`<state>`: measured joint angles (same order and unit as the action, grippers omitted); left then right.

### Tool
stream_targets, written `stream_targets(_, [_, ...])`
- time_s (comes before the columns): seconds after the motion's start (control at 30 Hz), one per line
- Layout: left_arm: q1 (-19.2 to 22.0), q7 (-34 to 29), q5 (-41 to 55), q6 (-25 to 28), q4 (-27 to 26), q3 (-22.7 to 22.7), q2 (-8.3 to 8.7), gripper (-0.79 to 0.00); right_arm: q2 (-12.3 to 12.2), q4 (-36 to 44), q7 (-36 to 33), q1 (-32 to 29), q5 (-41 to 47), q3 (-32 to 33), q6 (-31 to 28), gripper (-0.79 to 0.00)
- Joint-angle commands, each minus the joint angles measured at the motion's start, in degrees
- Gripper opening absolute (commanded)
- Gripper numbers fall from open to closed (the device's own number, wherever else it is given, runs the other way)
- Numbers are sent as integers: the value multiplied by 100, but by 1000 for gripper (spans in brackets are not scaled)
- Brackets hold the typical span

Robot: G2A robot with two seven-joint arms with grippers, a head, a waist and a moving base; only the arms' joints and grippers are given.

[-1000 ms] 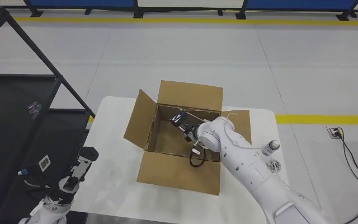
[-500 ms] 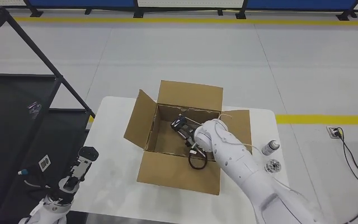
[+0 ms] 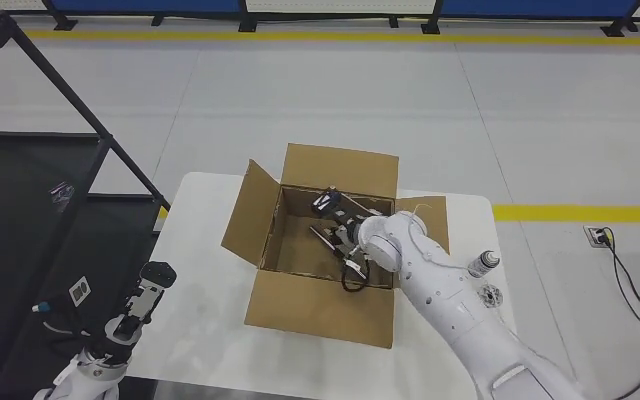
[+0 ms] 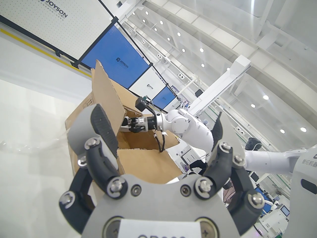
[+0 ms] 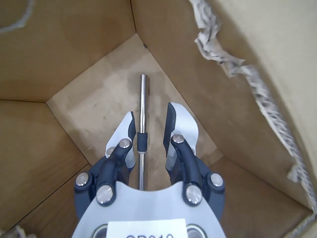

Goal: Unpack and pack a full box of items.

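Top view: cardboard box [image 3: 318,300], flaps open, in the middle of the table [image 3: 200,320]. The right gripper [image 3: 328,236] is down inside it, and its fingertips and the box contents are hard to make out behind the wrist. Right wrist view: metal rod [image 5: 143,95] with a black band, over the box floor. Its near end is hidden under the gripper's palm plate, and whether it lies flat cannot be told. Right gripper [image 5: 151,115]: fingers parted, rod between them, close against one pad with a gap on the other side. Left gripper [image 4: 158,115]: fingers spread wide, nothing between them, at the table's left edge, well apart from the box. Change: the right wrist has shifted toward the box's far wall since half a second ago; the left arm and the bottle [image 3: 484,263] right of the box are unmoved. Rod's long axis: in line with the fingers, free end pointing away from the gripper toward a floor corner where two walls meet.
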<state>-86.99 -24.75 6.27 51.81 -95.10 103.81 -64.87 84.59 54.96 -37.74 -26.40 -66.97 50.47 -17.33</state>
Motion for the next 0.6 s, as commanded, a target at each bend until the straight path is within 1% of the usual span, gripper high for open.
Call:
stream_targets(0.0, [0, 0, 0, 0, 0, 0, 0, 0, -273, 1521, -232, -848, -292, 537, 17, -468])
stream_targets(0.07, [0, 0, 0, 0, 0, 0, 0, 0, -512, 3001, -474, -1827, -541, 1129, -62, -465])
stream_targets(0.13, [0, 0, 0, 0, 0, 0, 0, 0, -676, 4211, -531, -2711, -678, 1666, -163, -419])
stream_targets(0.17, [0, 0, 0, 0, 0, 0, 0, 0, -731, 4666, -485, -3087, -723, 1878, -186, -243])
stream_targets(0.2, [0, 0, 0, 0, 0, 0, 0, 0, -774, 5036, -422, -3409, -790, 2061, -182, -105])
stream_targets(0.23, [0, 0, 0, 0, 0, 0, 0, 0, -807, 5352, -307, -3692, -878, 2236, -101, -3])
stream_targets(0.37, [0, 0, 0, 0, 0, 0, 0, 0, -888, 6240, 201, -4692, -1104, 2908, 448, 0])
stream_targets(0.43, [0, 0, 0, 0, 0, 0, 0, 0, -912, 6498, 310, -5178, -1259, 3366, 990, 0])
stream_targets(0.57, [0, 0, 0, 0, 0, 0, 0, 0, -928, 6773, 568, -6059, -870, 4194, 1594, 0])
